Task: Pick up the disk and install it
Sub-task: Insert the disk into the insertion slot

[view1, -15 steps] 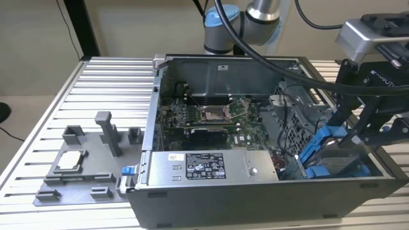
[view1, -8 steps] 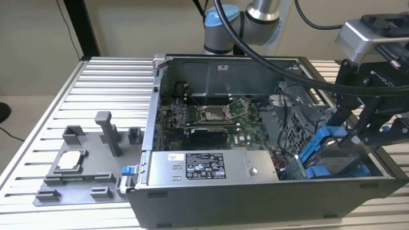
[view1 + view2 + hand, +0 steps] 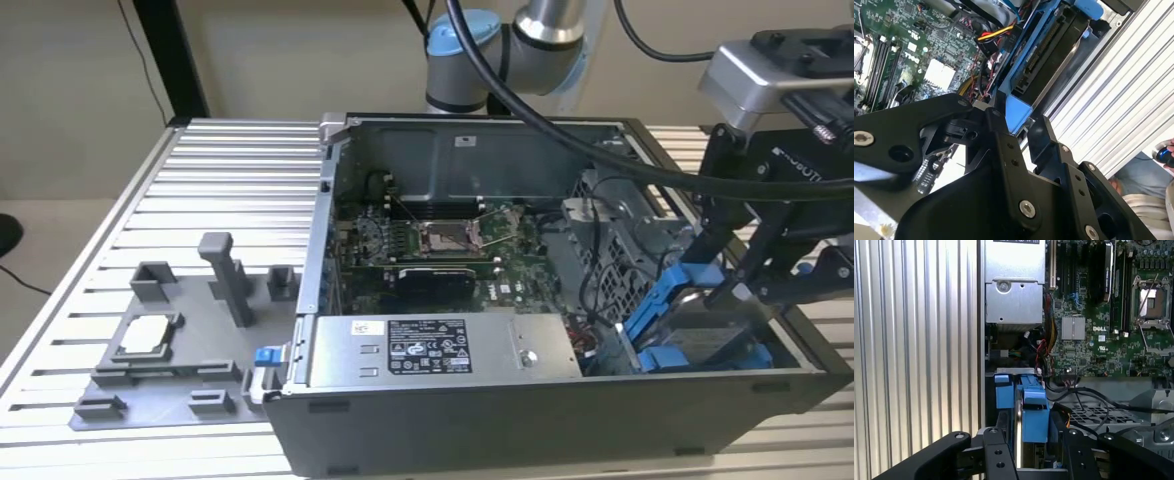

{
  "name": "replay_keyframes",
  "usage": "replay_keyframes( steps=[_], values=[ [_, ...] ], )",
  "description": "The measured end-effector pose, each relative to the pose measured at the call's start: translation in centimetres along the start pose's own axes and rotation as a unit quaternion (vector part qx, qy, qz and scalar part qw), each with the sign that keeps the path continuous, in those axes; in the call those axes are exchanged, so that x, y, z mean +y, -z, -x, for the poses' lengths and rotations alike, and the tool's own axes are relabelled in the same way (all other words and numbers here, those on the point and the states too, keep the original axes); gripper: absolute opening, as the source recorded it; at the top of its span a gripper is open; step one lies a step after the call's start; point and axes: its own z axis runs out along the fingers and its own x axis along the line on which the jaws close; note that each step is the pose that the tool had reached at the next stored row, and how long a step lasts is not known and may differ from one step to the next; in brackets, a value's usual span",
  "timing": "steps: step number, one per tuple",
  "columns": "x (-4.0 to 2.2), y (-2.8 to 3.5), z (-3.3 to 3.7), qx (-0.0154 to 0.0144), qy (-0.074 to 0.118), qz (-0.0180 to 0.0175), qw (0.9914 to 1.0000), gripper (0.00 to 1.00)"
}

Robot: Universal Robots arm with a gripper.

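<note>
A grey moulded fixture is lying on the slatted aluminium bench at the exterior view's left, with a small square processor chip sitting in one of its pockets.

Just beside the fixture, an open computer case is lying on its side. Inside it, a grey power supply is running along the near wall. Behind that, the green motherboard is lying flat, and the lid of its processor socket is standing open.

Further toward the exterior view's right, the disk is standing on edge in the right end of the case. It is leaning steeply, and its lower end is reaching down among the blue parts at the bottom of the drive area. In the second wrist view, the disk is stretching away from the black fingers, and red and yellow cables are running close beside it.

The end effector is reaching into the case from above and is pinching the disk. In the first wrist view, its fingers are pressing against the two sides of the blue frame of the disk.

The arm is rising behind the case, and black cables are draping from it across to the end effector.
</note>
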Motion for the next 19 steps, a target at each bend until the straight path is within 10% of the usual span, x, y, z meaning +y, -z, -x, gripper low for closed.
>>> replay_keyframes(
  steps=[19],
  values=[
    [-0.1,0.3,0.12,-0.0001,-0.003,-0.0029,0.99999,0.0]
  ],
)
